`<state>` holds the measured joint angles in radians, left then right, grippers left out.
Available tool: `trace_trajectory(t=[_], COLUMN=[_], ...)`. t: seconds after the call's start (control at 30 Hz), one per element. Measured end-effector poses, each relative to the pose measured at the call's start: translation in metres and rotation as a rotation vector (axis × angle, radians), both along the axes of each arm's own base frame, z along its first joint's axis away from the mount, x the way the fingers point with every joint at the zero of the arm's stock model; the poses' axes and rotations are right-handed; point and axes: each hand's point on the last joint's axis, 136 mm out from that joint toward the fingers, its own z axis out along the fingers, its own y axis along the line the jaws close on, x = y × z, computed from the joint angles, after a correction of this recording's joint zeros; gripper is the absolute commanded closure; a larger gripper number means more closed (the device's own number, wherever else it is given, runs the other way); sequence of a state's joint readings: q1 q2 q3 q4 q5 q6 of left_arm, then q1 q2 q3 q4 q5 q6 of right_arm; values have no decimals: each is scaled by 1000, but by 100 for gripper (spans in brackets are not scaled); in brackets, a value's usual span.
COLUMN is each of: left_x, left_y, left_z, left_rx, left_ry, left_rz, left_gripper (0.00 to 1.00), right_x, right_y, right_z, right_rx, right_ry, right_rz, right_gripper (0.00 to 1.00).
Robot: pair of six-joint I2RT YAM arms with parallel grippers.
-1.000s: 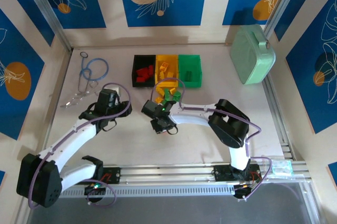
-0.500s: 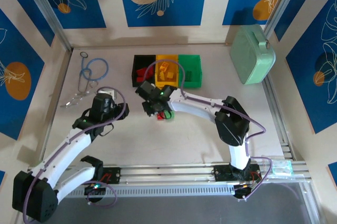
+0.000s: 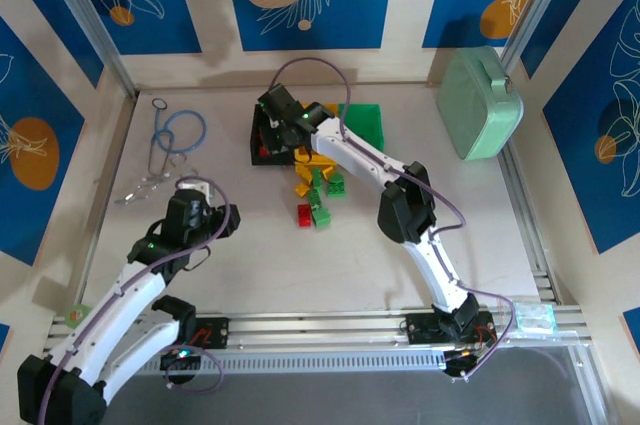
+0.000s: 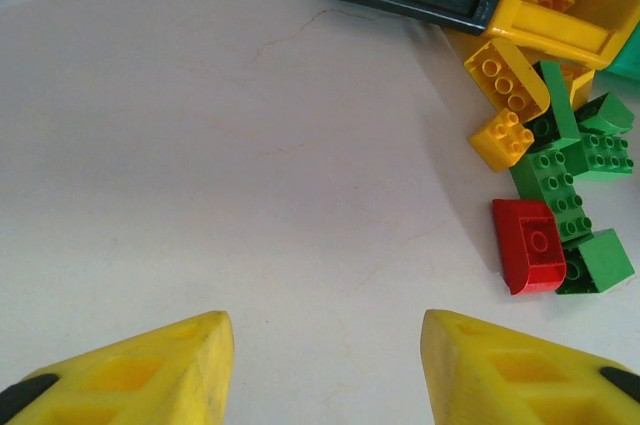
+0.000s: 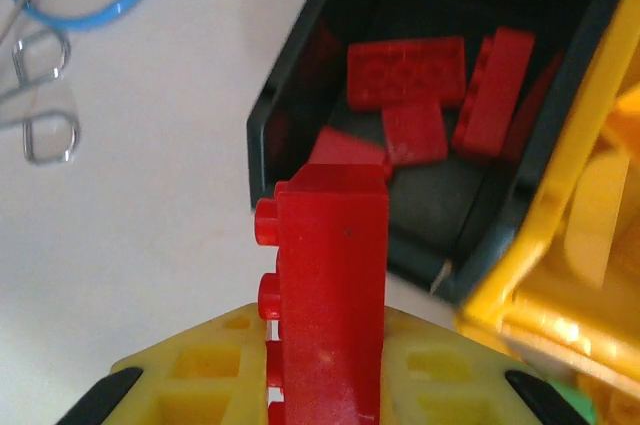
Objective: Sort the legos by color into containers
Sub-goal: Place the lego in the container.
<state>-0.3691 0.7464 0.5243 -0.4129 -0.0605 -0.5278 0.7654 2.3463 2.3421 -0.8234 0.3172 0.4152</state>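
The right end effector [image 5: 325,350] grips a red brick [image 5: 335,245] near the black bin [image 5: 288,100] holding other red bricks [image 5: 405,70].

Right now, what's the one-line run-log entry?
right claw: shut on red lego, over black bin | left claw: open, empty, above table | loose legos: unsorted

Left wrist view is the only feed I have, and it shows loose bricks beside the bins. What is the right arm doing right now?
Observer: The right gripper is shut on a red brick, with the studs facing left in its wrist view.
Operator: Where is it holding that?
Observer: At a corner of the black bin, about above the rim and not yet released.
Operator: Is anything in that bin?
Observer: Yes, four or so red legos lie on its floor.
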Motion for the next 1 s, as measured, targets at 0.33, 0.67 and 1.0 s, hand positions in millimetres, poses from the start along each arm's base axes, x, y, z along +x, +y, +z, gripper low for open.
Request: trace_trajectory(t=[0.33, 0.67, 1.0], left_x=[-7, -10, -10], left_y=[3, 3, 2], left_z=[-1, -1, -1], left_rx=[-11, -18, -29], left_ry=[8, 12, 17], left_rz=[11, 16, 20], left_gripper=[49, 49, 49], right_x=[62, 90, 84], right_y=[-6, 15, 25], right_z=[-10, 19, 20], right_rx=[80, 303, 354], right_ry=[-30, -89, -57], right_rz=[-32, 21, 54], right_gripper=[74, 21, 21])
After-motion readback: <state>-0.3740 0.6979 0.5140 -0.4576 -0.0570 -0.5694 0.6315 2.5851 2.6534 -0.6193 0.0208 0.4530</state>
